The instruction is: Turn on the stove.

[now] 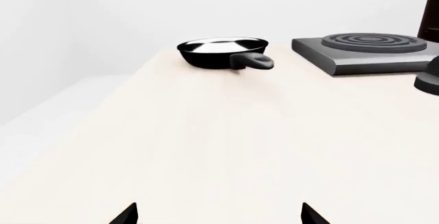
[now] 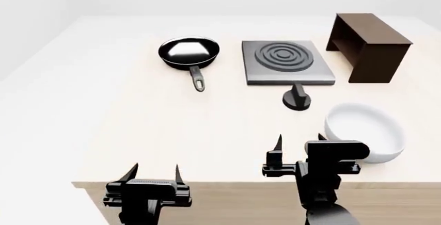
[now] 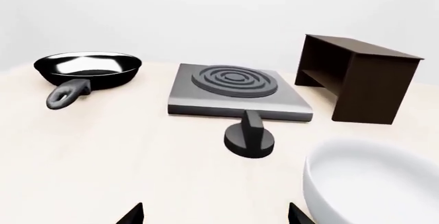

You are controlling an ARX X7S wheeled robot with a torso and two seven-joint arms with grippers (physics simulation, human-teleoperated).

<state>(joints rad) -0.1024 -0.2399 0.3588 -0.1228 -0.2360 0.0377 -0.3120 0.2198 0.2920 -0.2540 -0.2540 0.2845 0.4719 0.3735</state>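
Note:
The stove is a flat grey hotplate [image 2: 286, 62] with concentric burner rings, standing at the back middle of the light wooden table. Its separate black round knob [image 2: 296, 98] with a ridge sits on the table just in front of the hotplate. The right wrist view shows the hotplate [image 3: 237, 90] and knob [image 3: 250, 136] straight ahead; the left wrist view shows the hotplate [image 1: 367, 52] and part of the knob [image 1: 428, 77]. My right gripper [image 2: 300, 141] hovers open near the front edge, well short of the knob. My left gripper [image 2: 154, 173] is open at the front left, holding nothing.
A black frying pan [image 2: 188, 52] lies left of the hotplate, its handle pointing toward me. A dark brown box-like shelf [image 2: 368, 39] stands at the back right. A white bowl [image 2: 362, 129] sits close beside my right gripper, on its right.

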